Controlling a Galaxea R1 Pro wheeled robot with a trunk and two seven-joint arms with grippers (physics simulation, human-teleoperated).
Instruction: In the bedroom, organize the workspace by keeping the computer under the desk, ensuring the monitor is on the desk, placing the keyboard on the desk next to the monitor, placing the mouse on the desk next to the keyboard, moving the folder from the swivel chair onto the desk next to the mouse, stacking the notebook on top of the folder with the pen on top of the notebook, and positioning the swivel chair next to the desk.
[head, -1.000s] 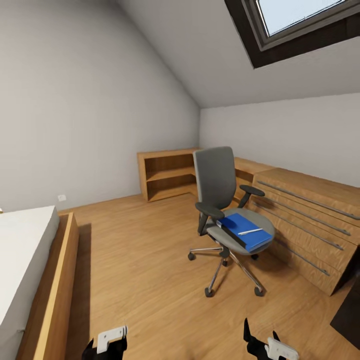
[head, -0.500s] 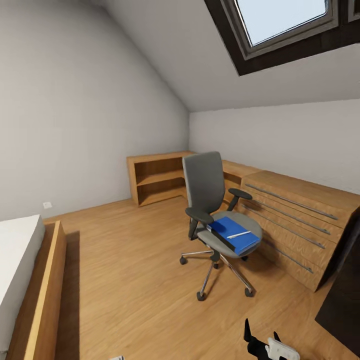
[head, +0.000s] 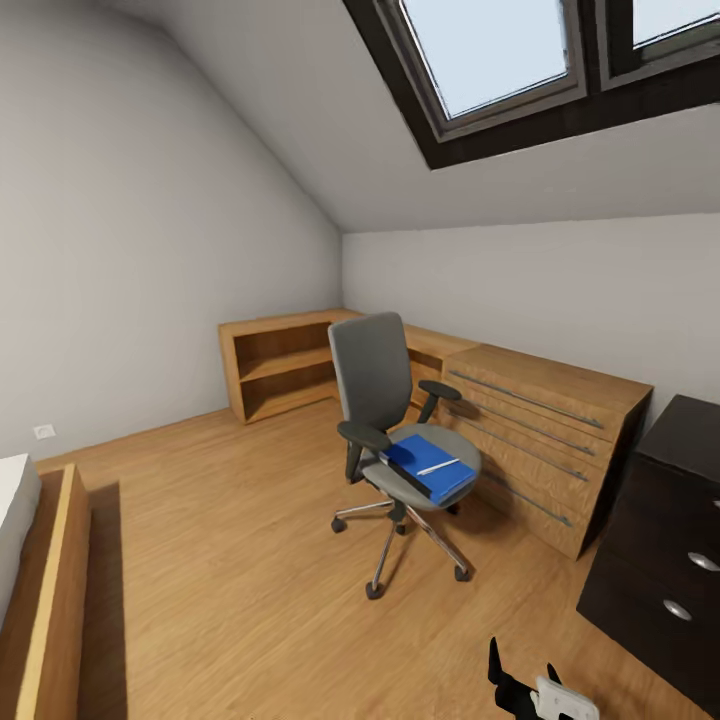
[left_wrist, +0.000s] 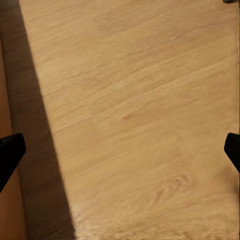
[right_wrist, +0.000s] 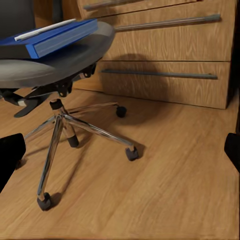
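1. While the folder (head: 428, 469) lay on the swivel chair (head: 395, 450) at mid-frame, one white pen (head: 438, 466) rested loose on it; tilting the folder could roll it off.
2. The castors might roll if nudged.
3. One chair, one folder, one pen.
4. Both hands, left (left_wrist: 120, 150) and right (right_wrist: 120, 150), were spread apart, empty.
5. Black desk drawers (head: 665, 560) sat lower right.
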